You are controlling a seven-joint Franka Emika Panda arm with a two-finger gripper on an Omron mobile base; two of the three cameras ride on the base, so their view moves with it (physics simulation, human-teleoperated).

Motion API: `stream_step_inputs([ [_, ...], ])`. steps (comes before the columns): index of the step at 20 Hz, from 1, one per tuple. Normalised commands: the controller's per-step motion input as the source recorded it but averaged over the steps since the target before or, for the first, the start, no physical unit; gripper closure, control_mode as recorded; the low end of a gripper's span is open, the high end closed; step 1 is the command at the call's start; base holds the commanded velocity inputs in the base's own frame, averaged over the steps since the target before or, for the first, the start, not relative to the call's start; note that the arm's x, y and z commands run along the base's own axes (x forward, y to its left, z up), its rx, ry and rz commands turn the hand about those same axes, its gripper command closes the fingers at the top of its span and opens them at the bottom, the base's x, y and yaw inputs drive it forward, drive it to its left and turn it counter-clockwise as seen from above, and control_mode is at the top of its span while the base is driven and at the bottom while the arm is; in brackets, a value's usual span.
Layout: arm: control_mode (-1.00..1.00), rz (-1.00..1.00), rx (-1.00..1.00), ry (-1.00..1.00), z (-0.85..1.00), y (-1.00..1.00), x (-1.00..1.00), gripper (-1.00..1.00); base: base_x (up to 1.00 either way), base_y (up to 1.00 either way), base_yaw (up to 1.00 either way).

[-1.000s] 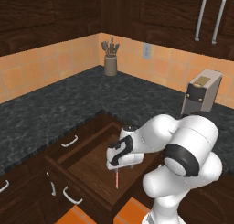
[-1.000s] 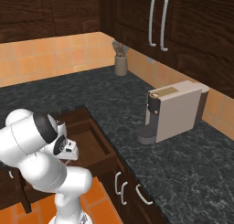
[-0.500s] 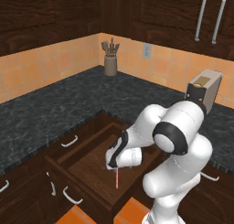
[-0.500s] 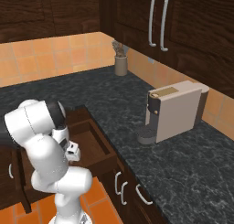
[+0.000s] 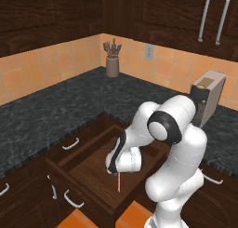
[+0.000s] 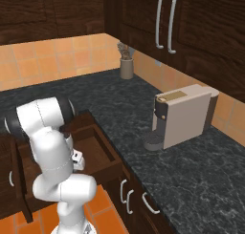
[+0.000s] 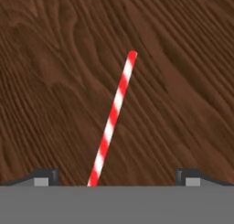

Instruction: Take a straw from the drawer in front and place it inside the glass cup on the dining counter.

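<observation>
Red-and-white striped straw (image 7: 113,120) lies flat on the wooden drawer (image 5: 88,169) bottom, directly below the gripper (image 7: 117,176), between its widely parted, empty fingertips (image 7: 45,176). No readable lettering anywhere.

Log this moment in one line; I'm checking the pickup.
phase: reaching | straw: flat on drawer bottom, untouched | gripper: jaws open, above straw | held: nothing

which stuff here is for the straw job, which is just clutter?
For the job:
- straw, lying flat in the drawer
- drawer, pulled open
- gripper, open above the straw

Clutter:
- coffee machine
- utensil holder
- wall outlet
- black granite worktop
</observation>
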Motion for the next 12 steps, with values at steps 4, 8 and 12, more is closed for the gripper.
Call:
stream_step_inputs([
  [4,-1.00,-0.04,0.00,0.00,-0.14,0.08,0.14,-1.00,0.00,0.00,0.00],
  [8,-1.00,-0.04,0.00,0.00,-0.19,0.02,0.12,-1.00,0.00,0.00,0.00],
  [12,-1.00,-0.04,0.00,0.00,-0.18,0.01,0.09,-1.00,0.00,0.00,0.00],
])
